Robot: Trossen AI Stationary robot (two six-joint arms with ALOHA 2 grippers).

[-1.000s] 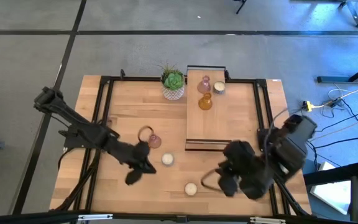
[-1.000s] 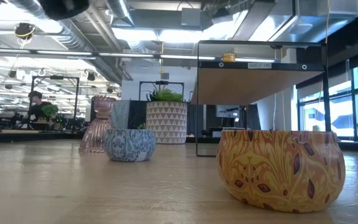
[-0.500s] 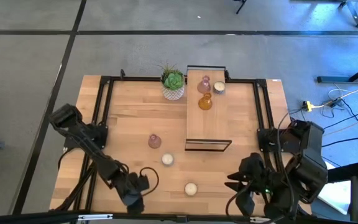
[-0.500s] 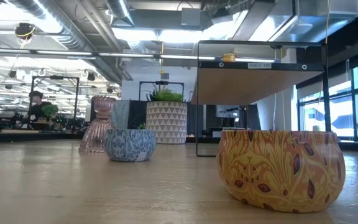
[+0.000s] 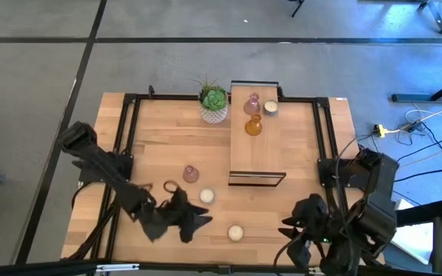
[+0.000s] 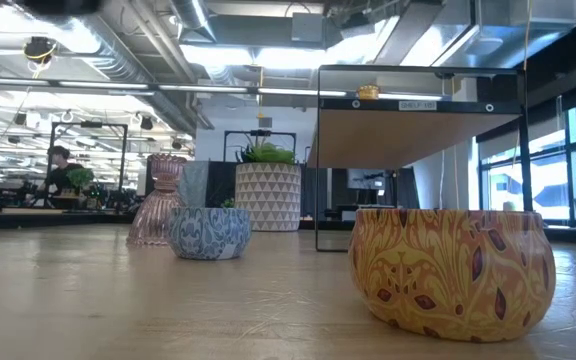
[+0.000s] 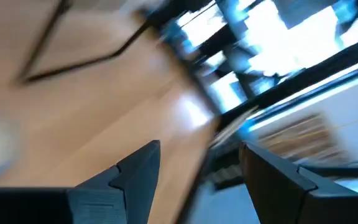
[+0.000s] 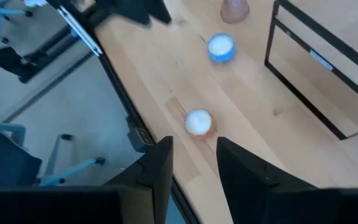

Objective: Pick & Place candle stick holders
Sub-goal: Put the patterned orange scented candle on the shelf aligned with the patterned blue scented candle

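Three candle stick holders stand on the table: a pink glass one (image 5: 191, 174) and two round cream-white ones (image 5: 206, 196) (image 5: 235, 232). Three more, pink glass (image 5: 252, 103), amber glass (image 5: 253, 126) and round white (image 5: 270, 108), stand on the long wooden stand (image 5: 255, 157). My left gripper (image 5: 200, 219) is open and empty (image 7: 201, 162) above the near part of the table, between the two round holders. My right gripper (image 5: 288, 234) is open and empty (image 8: 194, 158) above the near edge, right of the nearer round holder (image 8: 198, 121).
A green succulent in a white pot (image 5: 214, 101) stands at the far edge, left of the stand. A black frame (image 5: 129, 138) runs along the table's edges. In the low view the nearer round holder (image 6: 448, 270) fills the right foreground.
My left gripper has swung from beside the pink glass holder toward the table's near edge, then toward the right, ending between the two round holders. My right gripper has drawn back from the nearer round holder toward the near right corner. The holders have not moved.
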